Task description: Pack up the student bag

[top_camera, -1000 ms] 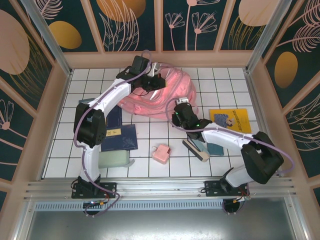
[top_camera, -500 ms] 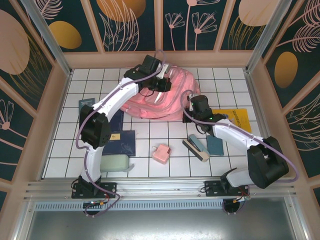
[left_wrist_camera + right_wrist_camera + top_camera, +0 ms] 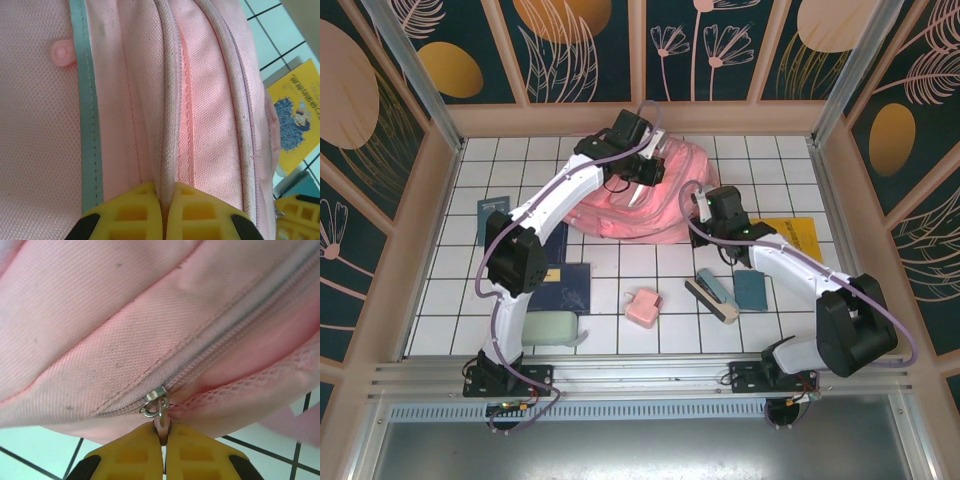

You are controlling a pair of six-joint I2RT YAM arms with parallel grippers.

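Against right claw (image 3: 164, 434), student bag (image 3: 125, 330).

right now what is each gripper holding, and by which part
The right gripper is shut on the student bag by its zipper pull. The left gripper is shut on a piped seam of the bag.

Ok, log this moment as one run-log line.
task: pack student bag | left gripper: shut on piping ridge | right gripper: shut on zipper pull | bag: lying on table
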